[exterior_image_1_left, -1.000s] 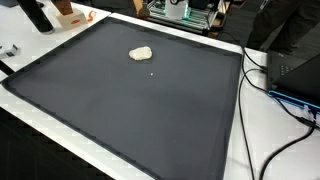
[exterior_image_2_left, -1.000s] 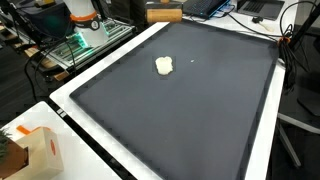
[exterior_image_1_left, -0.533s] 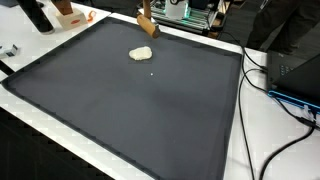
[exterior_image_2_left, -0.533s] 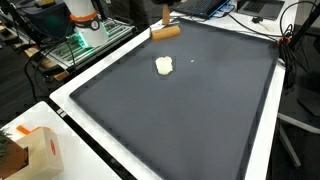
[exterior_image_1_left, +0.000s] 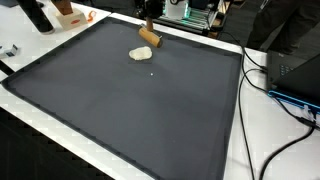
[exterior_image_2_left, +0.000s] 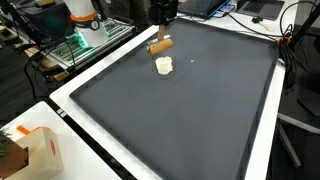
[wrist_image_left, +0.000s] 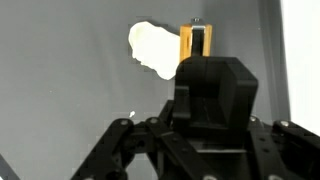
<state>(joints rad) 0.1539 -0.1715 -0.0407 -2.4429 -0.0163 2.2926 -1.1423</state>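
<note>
A small tan wooden roller (exterior_image_1_left: 148, 39) (exterior_image_2_left: 160, 45) hangs just above the dark mat (exterior_image_1_left: 130, 110) (exterior_image_2_left: 190, 110), with my gripper (exterior_image_1_left: 148, 27) (exterior_image_2_left: 162, 30) shut on it from above. A cream lump (exterior_image_1_left: 140, 53) (exterior_image_2_left: 164, 66) lies on the mat just beside and below the roller, apart from it. In the wrist view the gripper (wrist_image_left: 196, 116) body fills the lower half. Past it, the roller (wrist_image_left: 187, 45) shows next to the cream lump (wrist_image_left: 152, 48). The fingertips are mostly hidden by the gripper body.
White table border (exterior_image_2_left: 95, 150) surrounds the mat. An orange and white box (exterior_image_2_left: 35, 150) stands at one corner. Cables (exterior_image_1_left: 262, 75) and a laptop (exterior_image_1_left: 300, 75) lie along one side. An electronics rack (exterior_image_2_left: 75, 40) stands behind the far edge.
The gripper came in from the far edge with the wooden roller and has lowered toward the mat beside the cream lump. The lump has not moved.
</note>
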